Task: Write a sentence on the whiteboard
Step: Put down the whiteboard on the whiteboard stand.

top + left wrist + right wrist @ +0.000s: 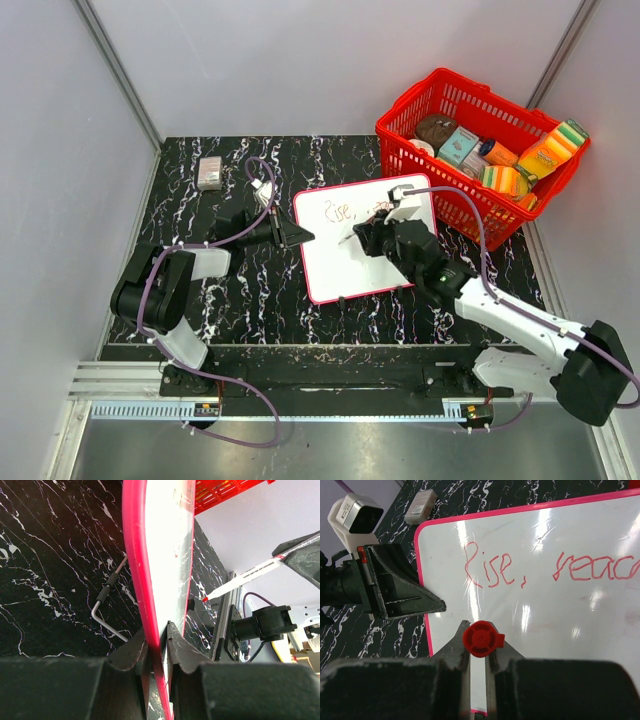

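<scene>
Though most of the black marbled worktop [250,300] is bare, the whiteboard [335,265] lies near its middle, its far right corner just beside a red basket [405,100] of groceries. Reaching in from the left, the left jaws are clamped narrow on the red rim of the board's left edge. From the near right, the right jaws grip a marker [245,575], its red end cap showing between them and its red tip aimed at the board's middle; whether the tip touches cannot be told. Across the far part of the board runs the sentence [545,572] in red cursive, of which "Rise, reac" shows. A small grey block [209,172] sits at the far left, well apart.
</scene>
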Robot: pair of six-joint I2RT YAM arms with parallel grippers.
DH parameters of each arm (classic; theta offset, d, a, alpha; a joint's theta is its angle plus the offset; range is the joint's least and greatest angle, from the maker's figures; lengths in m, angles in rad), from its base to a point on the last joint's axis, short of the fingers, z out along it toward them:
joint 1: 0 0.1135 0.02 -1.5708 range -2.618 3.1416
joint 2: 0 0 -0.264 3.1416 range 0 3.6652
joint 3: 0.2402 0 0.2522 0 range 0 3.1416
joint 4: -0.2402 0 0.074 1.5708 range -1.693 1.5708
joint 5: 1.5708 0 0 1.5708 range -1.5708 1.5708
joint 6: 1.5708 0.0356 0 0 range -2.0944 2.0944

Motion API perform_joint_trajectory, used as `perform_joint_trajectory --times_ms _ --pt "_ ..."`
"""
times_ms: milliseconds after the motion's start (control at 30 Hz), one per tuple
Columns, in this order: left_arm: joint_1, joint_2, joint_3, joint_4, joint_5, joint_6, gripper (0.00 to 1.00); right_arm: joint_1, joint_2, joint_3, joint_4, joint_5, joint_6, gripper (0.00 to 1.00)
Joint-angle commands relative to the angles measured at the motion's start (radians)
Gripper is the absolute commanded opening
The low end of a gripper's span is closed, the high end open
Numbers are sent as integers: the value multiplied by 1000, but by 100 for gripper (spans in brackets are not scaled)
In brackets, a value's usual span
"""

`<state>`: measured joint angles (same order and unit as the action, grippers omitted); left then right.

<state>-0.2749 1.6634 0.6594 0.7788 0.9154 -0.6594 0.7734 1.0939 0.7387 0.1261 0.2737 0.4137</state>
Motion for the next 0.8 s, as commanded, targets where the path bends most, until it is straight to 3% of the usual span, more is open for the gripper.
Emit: perform_joint_trajectory --times_ms 0,767 --pt "-23 -24 19 7 -12 87 0 43 33 48 112 85 -38 0" --pt "-23 -22 19 7 -10 84 0 53 104 47 187 209 -62 0"
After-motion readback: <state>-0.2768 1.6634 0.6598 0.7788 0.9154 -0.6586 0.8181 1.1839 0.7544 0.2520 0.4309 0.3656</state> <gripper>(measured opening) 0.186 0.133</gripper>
